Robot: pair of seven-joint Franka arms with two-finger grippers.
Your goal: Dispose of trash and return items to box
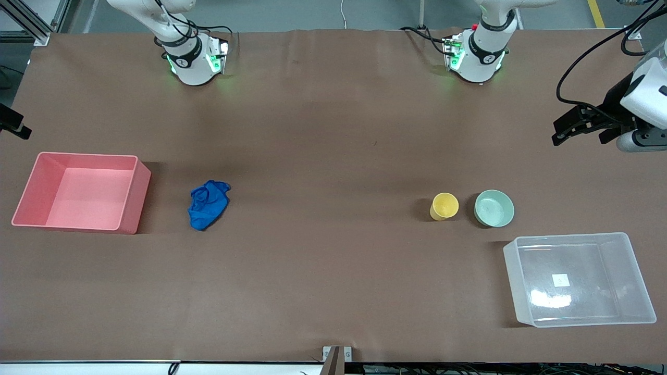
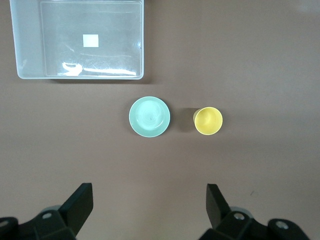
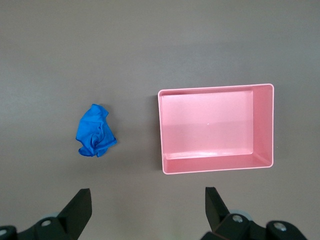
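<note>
Nothing sorted yet. Crumpled soft blue trash (image 1: 208,204) lying on the table beside the empty pink bin (image 1: 83,191). Yellow plastic cup (image 1: 444,206) and shallow mint bowl (image 1: 494,208) standing side by side, farther from the front camera than the empty clear box (image 1: 579,278). Left gripper (image 2: 150,207) spread wide, high over cup and bowl; right gripper (image 3: 148,207) spread wide too, up over trash and bin.

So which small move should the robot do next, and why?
Probably lower the open right claw onto the blue wad: it lies loose on the table beside the pink bin, which is empty. The left claw waits open above the cup and bowl.
</note>
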